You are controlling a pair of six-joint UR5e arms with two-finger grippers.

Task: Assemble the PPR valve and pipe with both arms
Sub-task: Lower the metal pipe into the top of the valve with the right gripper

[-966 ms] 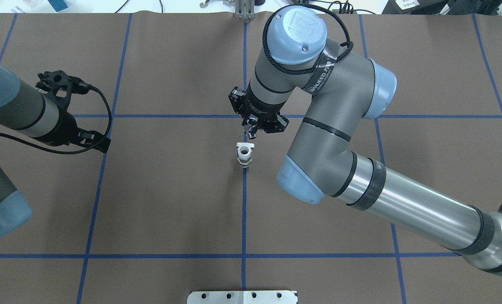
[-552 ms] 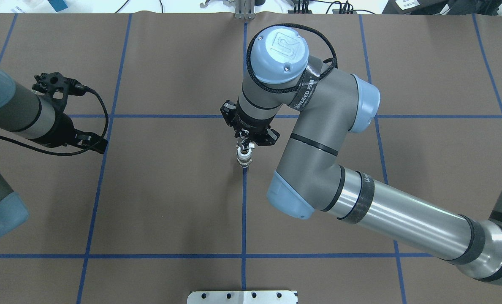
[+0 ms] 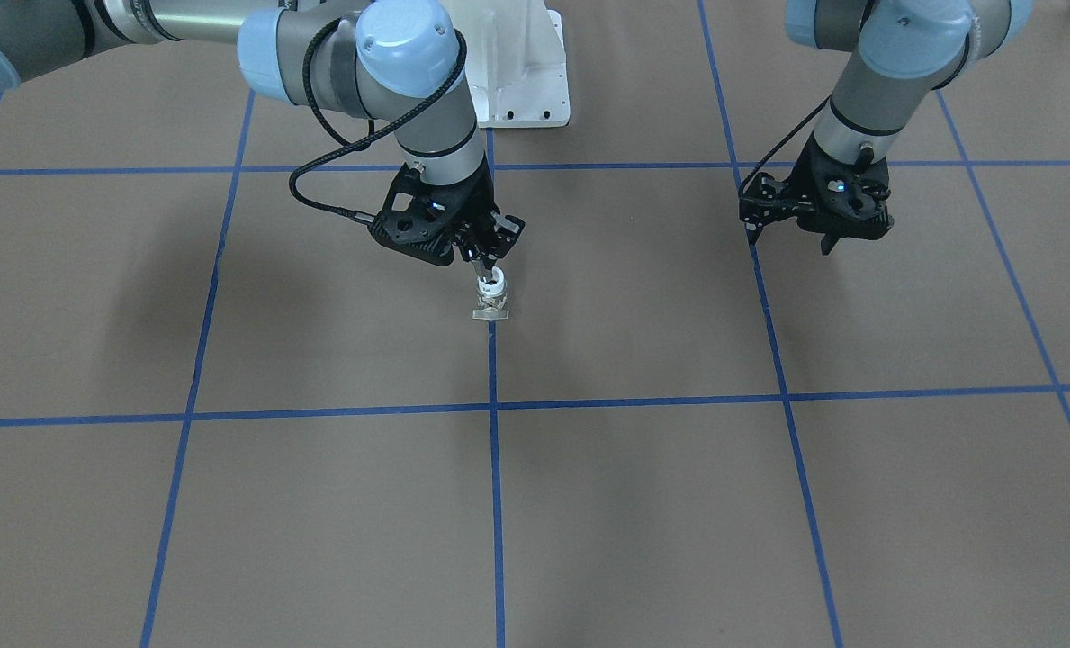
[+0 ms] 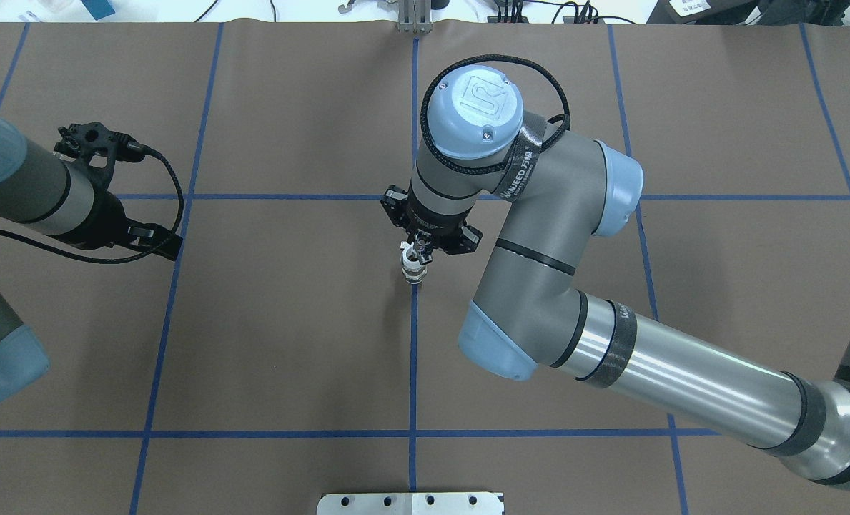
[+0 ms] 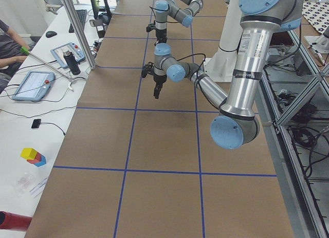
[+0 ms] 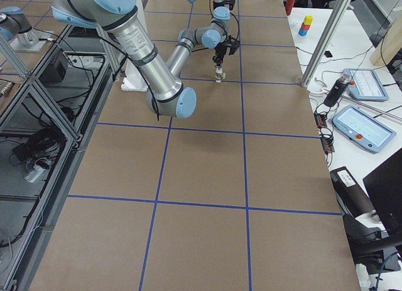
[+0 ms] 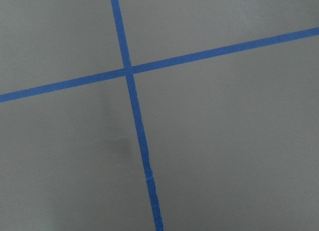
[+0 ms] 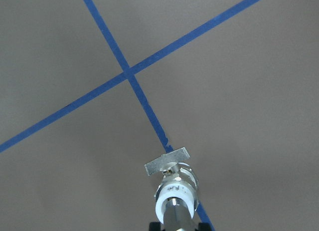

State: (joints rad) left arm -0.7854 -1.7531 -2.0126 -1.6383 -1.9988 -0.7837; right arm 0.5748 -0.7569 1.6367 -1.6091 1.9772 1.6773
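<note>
The PPR valve (image 4: 413, 274) stands upright on the blue tape line at the table's middle, white ring on top and flat handle by its base. It also shows in the front view (image 3: 491, 294) and the right wrist view (image 8: 175, 187). My right gripper (image 4: 417, 252) hangs straight above it, shut on the silver pipe (image 8: 176, 217). The pipe's lower end sits at the valve's top white ring. My left gripper (image 4: 161, 242) hovers over the bare mat far to the left, open and empty; in the front view (image 3: 791, 236) it is on the right.
The brown mat carries a blue tape grid (image 7: 130, 71). The white robot base plate (image 4: 410, 503) is at the near edge and a metal bracket (image 4: 414, 18) at the far edge. A side bench with tablets (image 5: 33, 84) runs along the table.
My right gripper moved with the pipe from just beyond the valve to directly over it, so the pipe now meets the valve's top. My left arm drew slightly to the left.
</note>
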